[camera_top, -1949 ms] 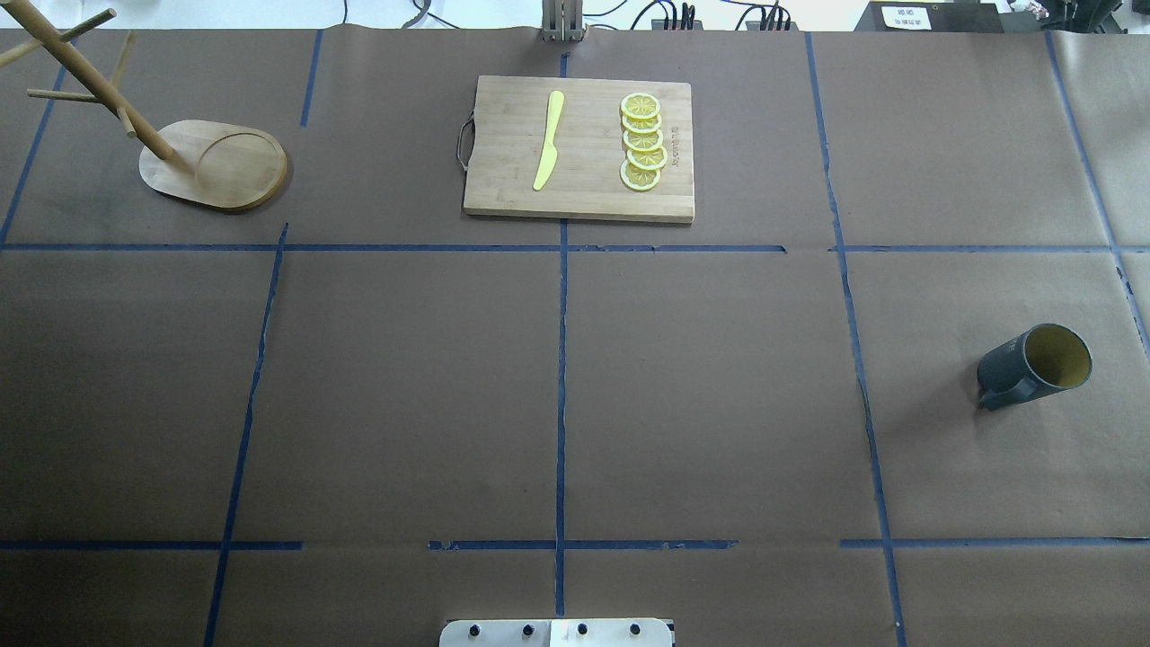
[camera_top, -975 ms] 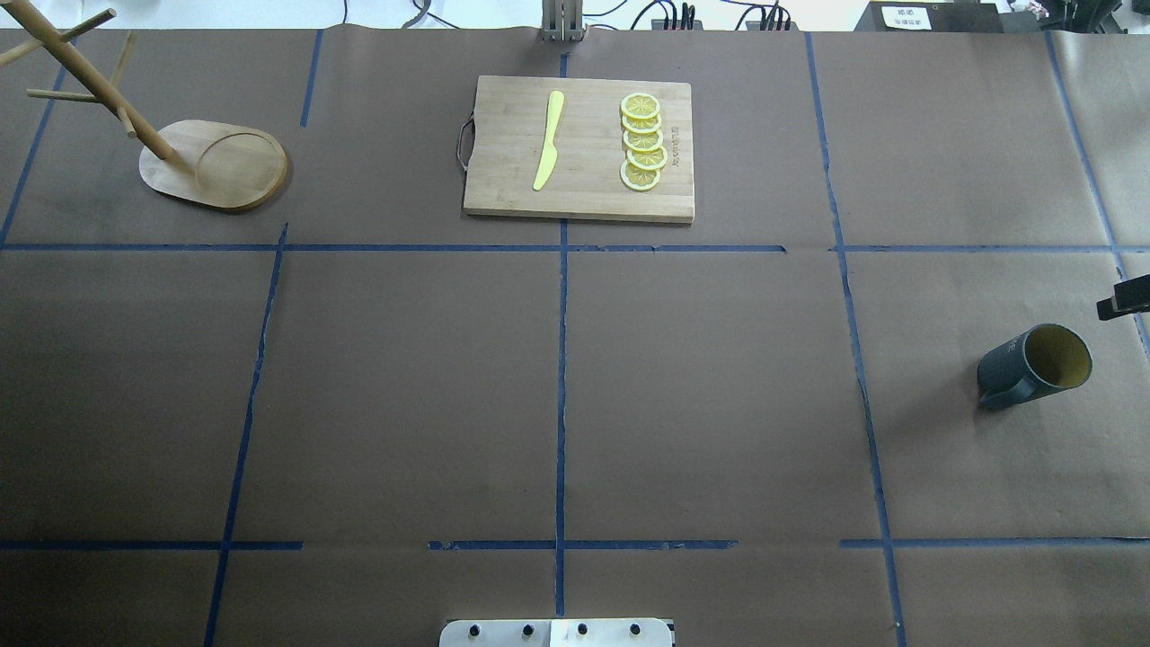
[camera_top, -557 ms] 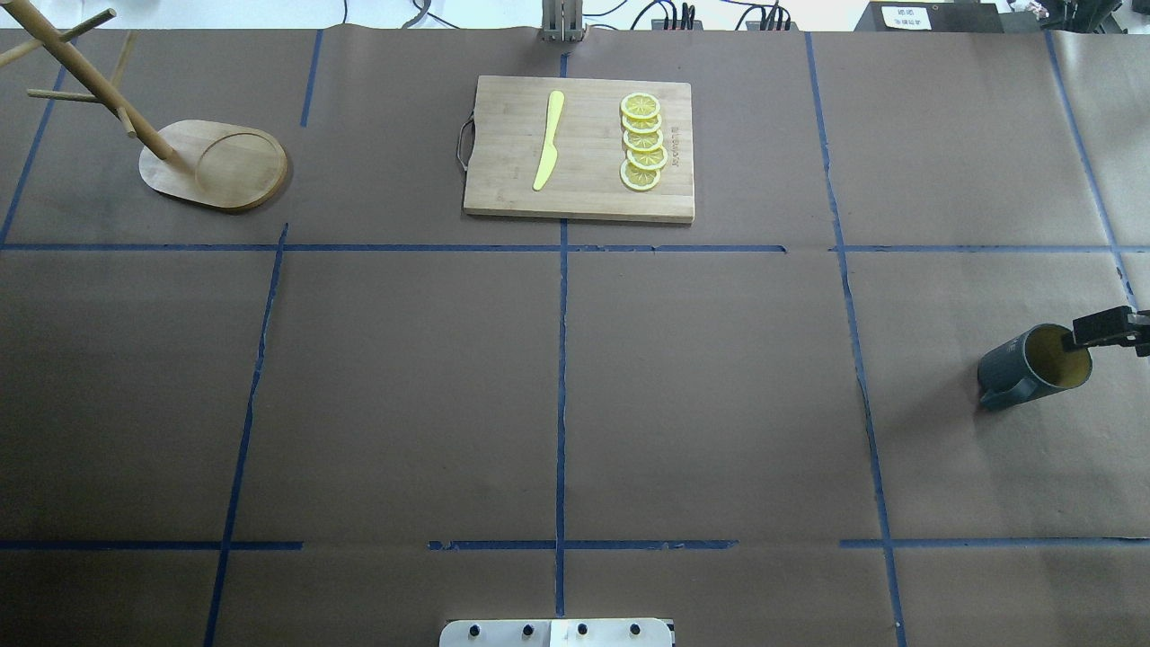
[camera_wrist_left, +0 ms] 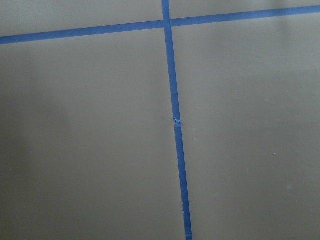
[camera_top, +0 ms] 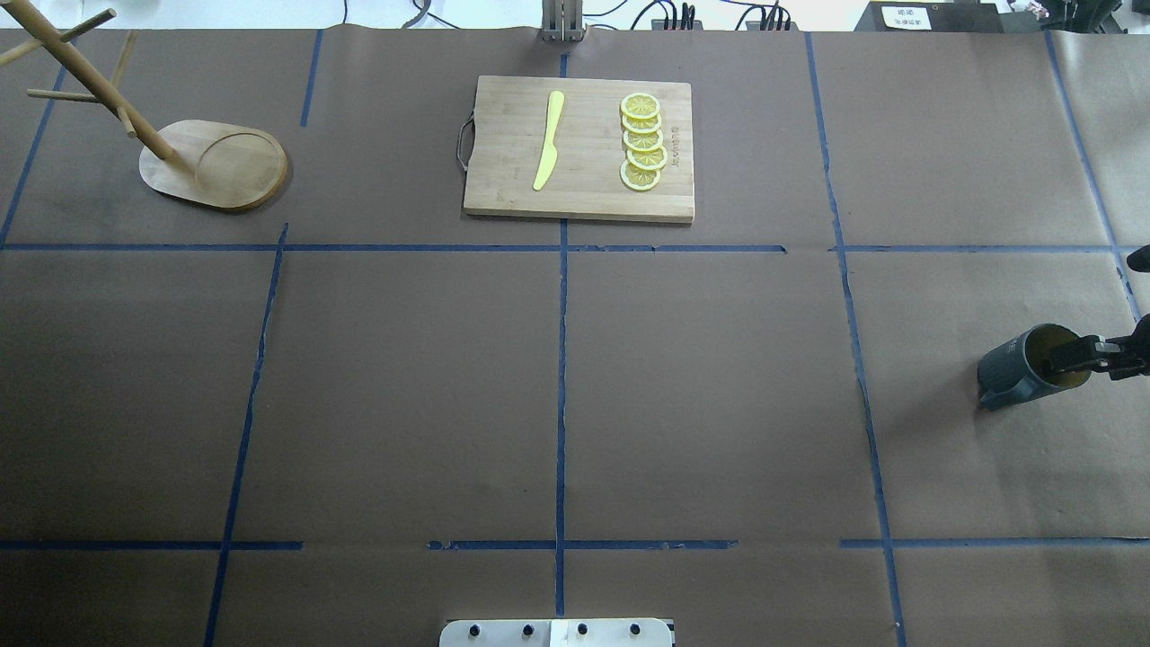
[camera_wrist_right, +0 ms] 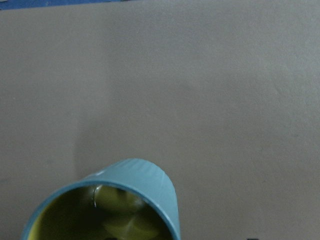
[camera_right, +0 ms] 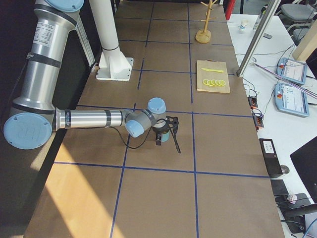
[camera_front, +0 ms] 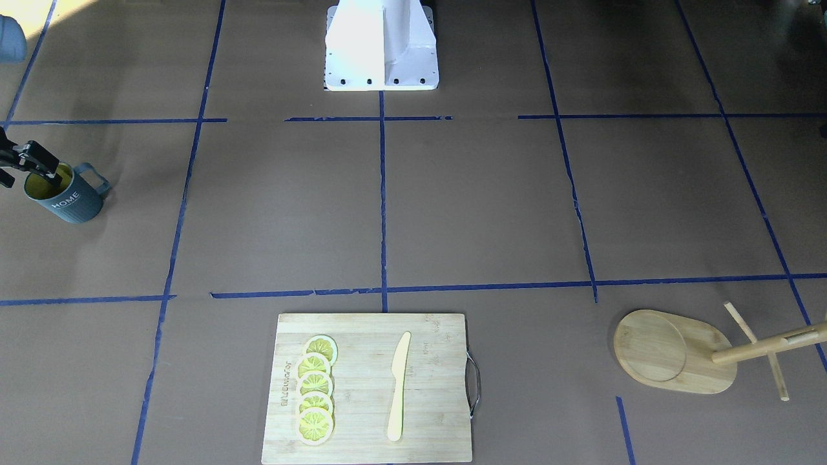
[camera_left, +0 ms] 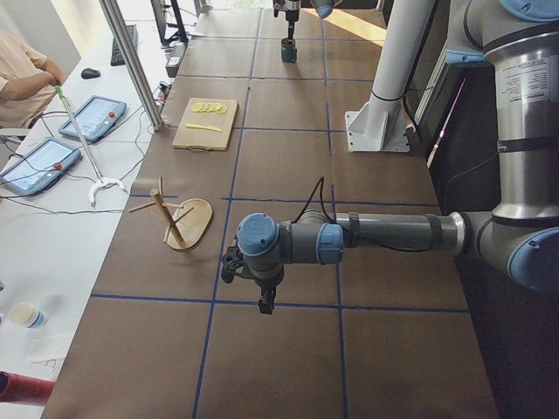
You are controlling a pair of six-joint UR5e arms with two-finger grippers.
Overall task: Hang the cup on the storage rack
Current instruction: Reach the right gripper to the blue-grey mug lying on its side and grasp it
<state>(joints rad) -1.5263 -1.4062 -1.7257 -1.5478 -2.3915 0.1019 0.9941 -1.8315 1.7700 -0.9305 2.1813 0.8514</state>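
The cup [camera_top: 1011, 370], dark blue-grey with a yellow inside and the word "HOME", stands upright at the table's right side [camera_front: 68, 203]. Its handle [camera_front: 97, 181] points toward the robot. My right gripper [camera_front: 22, 169] is at the cup's mouth, open, with one finger [camera_top: 1078, 354] over the yellow inside and the other outside the rim. The right wrist view shows the cup's rim [camera_wrist_right: 145, 182] just below the camera. The storage rack [camera_top: 216, 164] stands far off at the table's back left, empty. My left gripper [camera_left: 262, 298] hangs over bare table; I cannot tell its jaws.
A bamboo cutting board [camera_top: 584, 193] lies at the back middle with a yellow knife [camera_top: 549, 139] and several lemon slices [camera_top: 642, 144]. The robot's base plate [camera_top: 557, 632] is at the near edge. An operator [camera_left: 22, 78] sits beyond the table.
My right gripper came in from the right edge and moved toward the near edge to the cup; one finger now sits over its mouth. The cup and rack have not moved.
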